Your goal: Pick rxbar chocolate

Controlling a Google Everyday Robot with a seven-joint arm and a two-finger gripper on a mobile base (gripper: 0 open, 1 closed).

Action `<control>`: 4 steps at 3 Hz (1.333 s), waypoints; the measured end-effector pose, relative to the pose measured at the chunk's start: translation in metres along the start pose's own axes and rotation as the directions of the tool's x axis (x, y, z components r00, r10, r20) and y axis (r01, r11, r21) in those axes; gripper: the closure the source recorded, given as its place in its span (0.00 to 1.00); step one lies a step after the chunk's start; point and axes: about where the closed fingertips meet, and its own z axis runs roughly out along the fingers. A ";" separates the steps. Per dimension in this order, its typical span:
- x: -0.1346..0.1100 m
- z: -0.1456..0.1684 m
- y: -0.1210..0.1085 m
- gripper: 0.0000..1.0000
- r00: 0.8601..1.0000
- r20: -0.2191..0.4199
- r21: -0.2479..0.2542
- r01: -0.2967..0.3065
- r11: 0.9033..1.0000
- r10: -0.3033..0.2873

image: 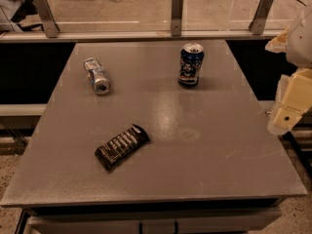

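The rxbar chocolate point(122, 146) is a flat dark bar with rows of white lettering. It lies diagonally on the grey table point(204, 150), front left of centre. My gripper point(290, 108) is at the far right edge of the view, beside the table's right side and well to the right of the bar. Only pale cream parts of the arm and gripper show there. Nothing is seen held in it.
A silver can point(97, 75) lies on its side at the back left of the table. A dark blue can point(190, 65) stands upright at the back right of centre. A glass railing with metal posts point(177, 12) runs behind the table.
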 end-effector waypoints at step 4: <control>-0.153 0.089 0.024 0.00 0.830 0.001 -0.083 0.555 0.828 -0.557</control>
